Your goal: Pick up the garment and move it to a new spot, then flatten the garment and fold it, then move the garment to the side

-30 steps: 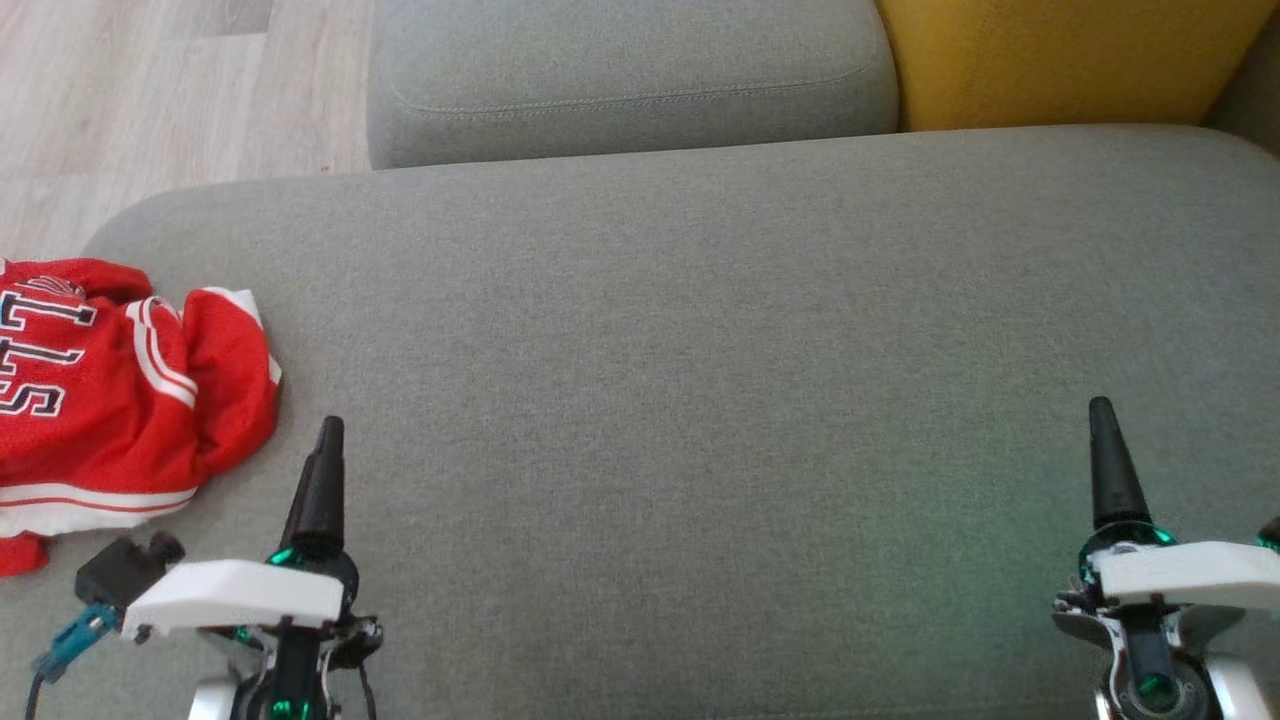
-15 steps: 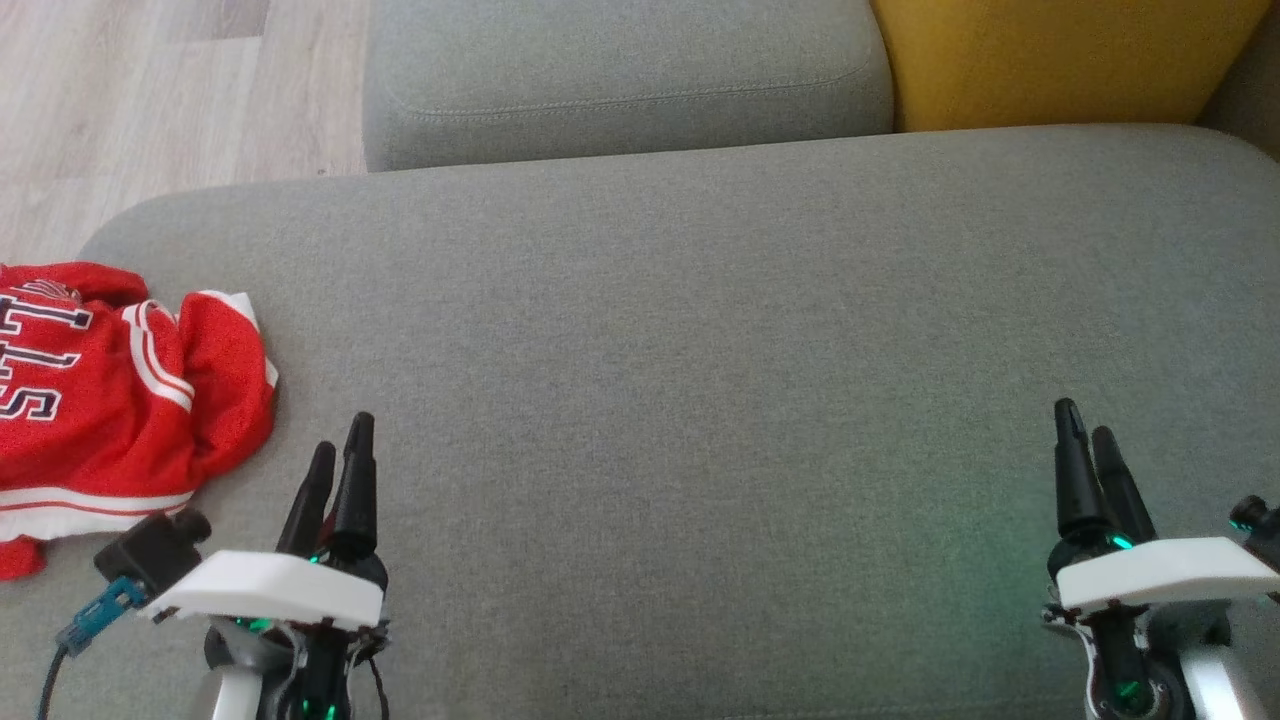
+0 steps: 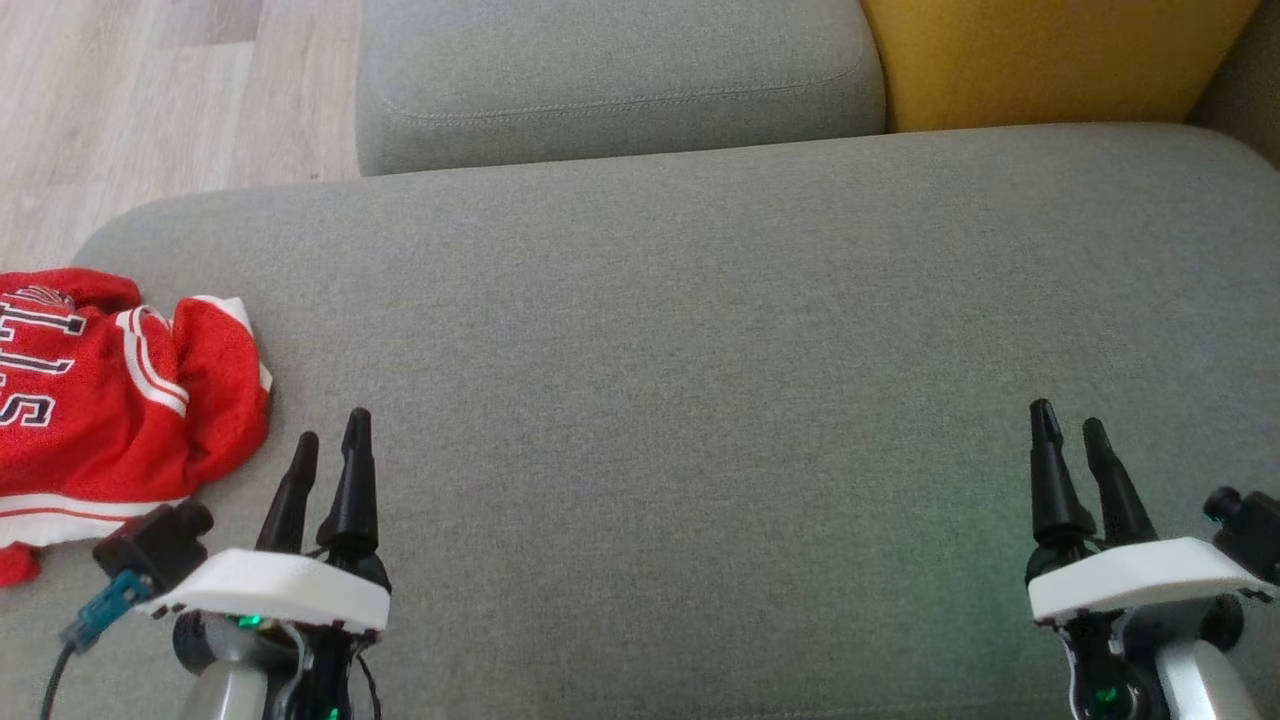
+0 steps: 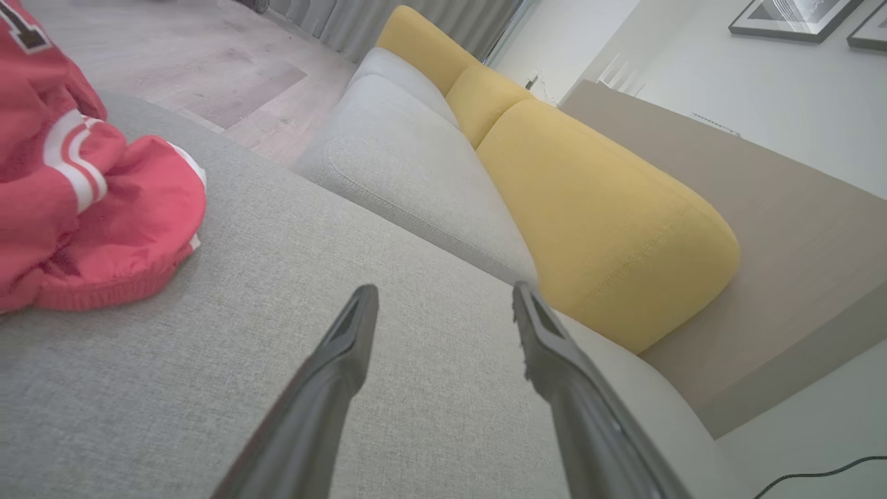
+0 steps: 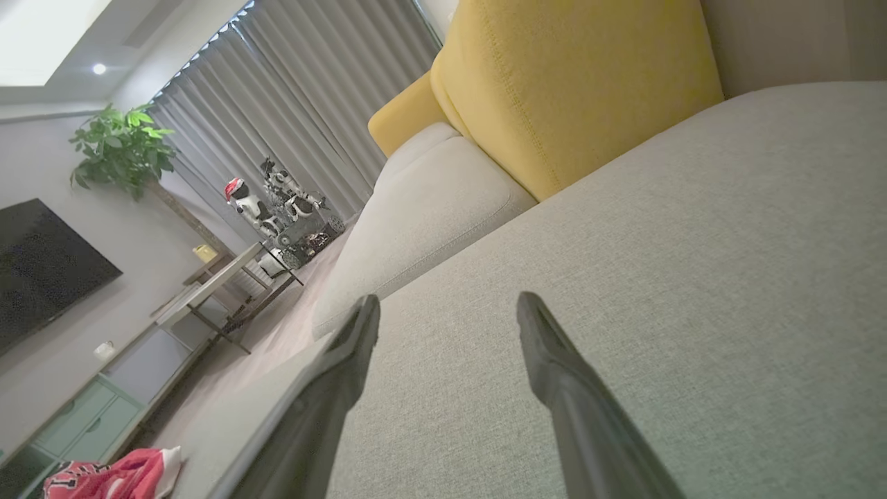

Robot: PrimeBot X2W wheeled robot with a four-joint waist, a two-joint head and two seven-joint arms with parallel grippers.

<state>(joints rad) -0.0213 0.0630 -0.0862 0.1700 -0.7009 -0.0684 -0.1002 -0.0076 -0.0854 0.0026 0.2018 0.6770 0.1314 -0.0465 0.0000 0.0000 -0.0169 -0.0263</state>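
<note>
Head view surface: grey fabric sofa seat (image 3: 700, 330), yellow cushion (image 3: 1050, 60) behind.
Garment: crumpled red-and-white jersey (image 3: 100, 400) lay at its left edge.
Tools: left tool (image 3: 331, 428), right tool (image 3: 1067, 415) both gaped empty.
Room: pale wood floor (image 3: 150, 90).

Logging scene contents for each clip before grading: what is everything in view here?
garment: one, red with white stripes, crumpled at the near seat's left end
near seat: one, grey, in front of the robot
far seat: one, grey, beyond the near seat
back cushions: three, yellow, along the sofa's back
floor: one, pale wood, past the sofa's left end
curtains: one set, grey, far side of the room
plant: one, green, beside the curtains
screen: one, dark, on the wall
left gripper: one, dark fingers, open, beside the garment, apart from it
right gripper: one, dark fingers, open, over the near seat's right part
</note>
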